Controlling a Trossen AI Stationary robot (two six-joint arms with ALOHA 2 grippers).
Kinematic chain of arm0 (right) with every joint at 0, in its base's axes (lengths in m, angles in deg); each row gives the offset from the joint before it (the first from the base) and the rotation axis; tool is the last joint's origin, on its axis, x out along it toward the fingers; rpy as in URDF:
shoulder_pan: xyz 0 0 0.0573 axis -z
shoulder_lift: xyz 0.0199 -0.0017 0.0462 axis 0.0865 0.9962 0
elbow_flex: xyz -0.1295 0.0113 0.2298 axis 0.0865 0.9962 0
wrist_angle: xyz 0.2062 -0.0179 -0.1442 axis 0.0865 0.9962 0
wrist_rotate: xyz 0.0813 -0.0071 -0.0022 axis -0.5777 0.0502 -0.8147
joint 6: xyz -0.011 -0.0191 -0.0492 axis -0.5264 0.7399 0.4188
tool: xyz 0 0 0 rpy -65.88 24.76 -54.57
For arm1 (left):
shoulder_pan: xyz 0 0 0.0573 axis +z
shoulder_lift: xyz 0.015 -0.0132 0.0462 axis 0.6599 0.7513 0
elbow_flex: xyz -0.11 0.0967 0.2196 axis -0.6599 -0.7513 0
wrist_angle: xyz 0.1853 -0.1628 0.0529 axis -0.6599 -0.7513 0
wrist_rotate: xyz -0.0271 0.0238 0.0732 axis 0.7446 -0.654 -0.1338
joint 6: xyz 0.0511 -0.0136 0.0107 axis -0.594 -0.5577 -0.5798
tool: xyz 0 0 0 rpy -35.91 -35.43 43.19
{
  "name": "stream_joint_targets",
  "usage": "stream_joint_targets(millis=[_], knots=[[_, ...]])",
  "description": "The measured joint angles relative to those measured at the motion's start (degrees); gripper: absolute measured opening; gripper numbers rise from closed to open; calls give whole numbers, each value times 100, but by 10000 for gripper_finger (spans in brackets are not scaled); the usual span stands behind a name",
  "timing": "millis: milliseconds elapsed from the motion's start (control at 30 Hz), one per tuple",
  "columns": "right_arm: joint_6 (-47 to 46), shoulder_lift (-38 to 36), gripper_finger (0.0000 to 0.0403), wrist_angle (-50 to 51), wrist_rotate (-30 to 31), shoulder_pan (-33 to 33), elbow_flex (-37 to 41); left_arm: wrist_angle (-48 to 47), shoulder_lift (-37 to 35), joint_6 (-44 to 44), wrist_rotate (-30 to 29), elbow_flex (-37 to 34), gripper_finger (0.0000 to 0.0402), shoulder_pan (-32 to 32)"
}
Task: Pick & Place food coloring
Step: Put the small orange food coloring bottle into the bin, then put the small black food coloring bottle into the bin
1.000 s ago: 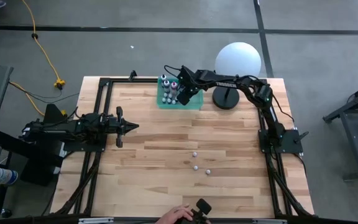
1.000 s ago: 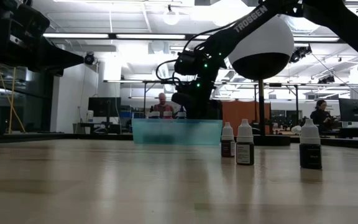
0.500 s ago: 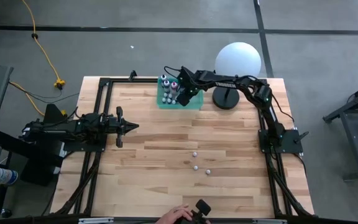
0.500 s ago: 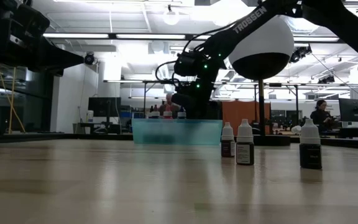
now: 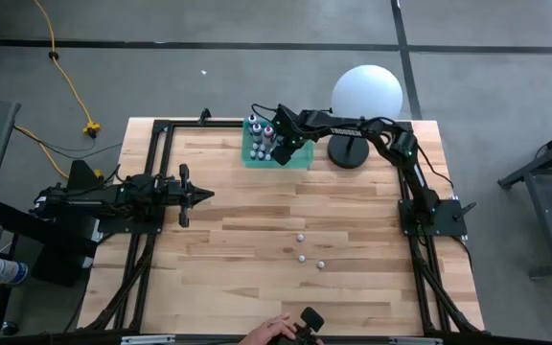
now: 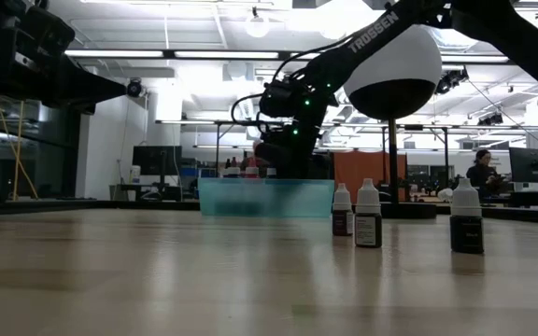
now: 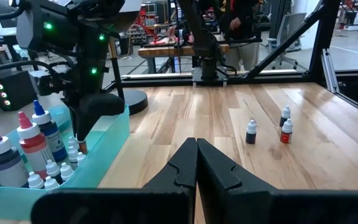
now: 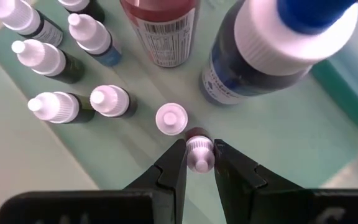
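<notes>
We see the right gripper [image 8: 200, 163] reaching down into the teal tray [image 5: 298, 159] at the far edge of the table [image 5: 257, 230], next to the white globe lamp [image 5: 367, 92]. Its fingers [image 8: 170, 168] are clamped on one small bottle [image 8: 199, 151] of food coloring, gripped at the neck, white cap pointing toward the camera. The bottle sits just above or on the tray floor; we cannot tell which.

Around it in the tray stand more small white-capped bottles [image 8: 110, 101], one just beside the held one. Two larger bottles stand behind them: one with a red body [image 8: 159, 28] and one dark with a blue cap [image 8: 272, 46]. In the left wrist view we also note a purple-capped large bottle [image 7: 2, 155] at the near end of the tray.

Three small bottles [image 5: 301, 258] stand loose on the bare table, well apart from the tray, near the middle. The low view shows them upright with dark bodies and white caps [image 6: 368, 216].

The left gripper [image 7: 196, 163] hangs at the left side of the table, well away from the tray, fingers pressed together and empty.

A person's hand [image 5: 268, 332] with a dark device shows at the near table edge.
</notes>
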Motion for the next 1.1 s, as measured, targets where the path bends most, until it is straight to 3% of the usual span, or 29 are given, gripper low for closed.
stream_joint_targets(millis=[433, 833, 1100], knots=[[1, 1, 74, 2, -43, 0, 0, 2, -1, 0, 0, -2, 0, 2], [2, 1, 193, 10, 57, 0, 0, 1, -1, 0, 0, -1, 0, 2], [3, -185, 216, 70, 71, -4, 2, 0, 1, 0, 0, -2, 0, 2]])
